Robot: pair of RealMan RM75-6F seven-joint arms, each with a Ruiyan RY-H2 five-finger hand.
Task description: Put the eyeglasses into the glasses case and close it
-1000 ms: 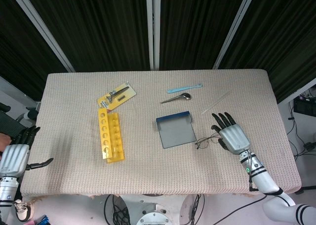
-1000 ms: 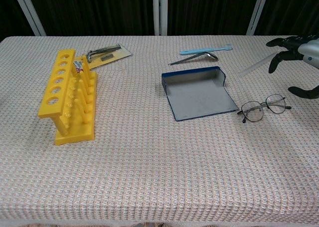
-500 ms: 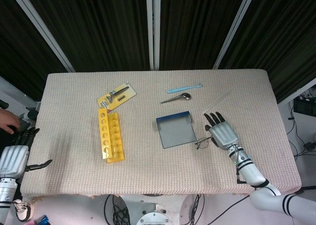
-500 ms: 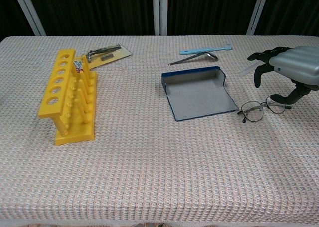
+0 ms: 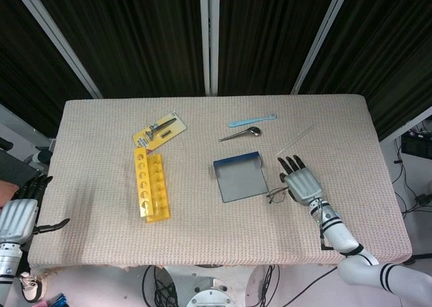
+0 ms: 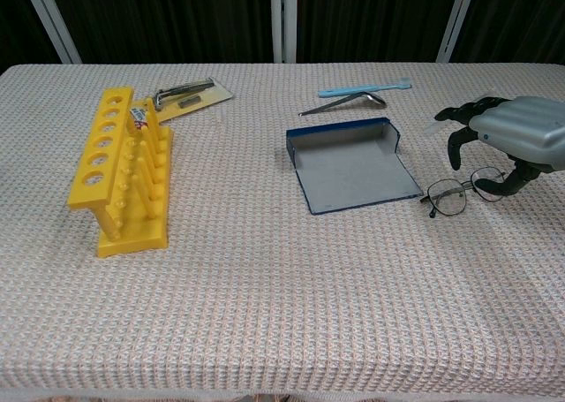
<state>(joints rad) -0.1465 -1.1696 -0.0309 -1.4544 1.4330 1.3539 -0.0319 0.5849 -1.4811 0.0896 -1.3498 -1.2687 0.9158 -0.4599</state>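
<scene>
None of the task's steps was finished at this moment, as far as the views showed. The glasses (image 6: 463,191) lay flat on the table (image 6: 265,314), just beside the right edge of the case (image 6: 351,165) and outside it. The case lay open, its grey inside bare, with the raised blue wall on its far side. So 3 things remained, in my judgement: to grip the glasses, to place them in the case, and to close it.

The right hand (image 6: 512,137) was to the right of the case, low over the right lens of the glasses. Its fingers (image 6: 456,130) were curled downward but apart, and the thumb (image 6: 515,178) reached down beside the frame. Whether the thumb touched the frame I could not tell; nothing was lifted and nothing was pinched, so the hand held nothing.

The left hand (image 5: 19,216) was far to the left of the case, beyond the table edge. It held nothing, with its thumb stuck out to the side.
</scene>
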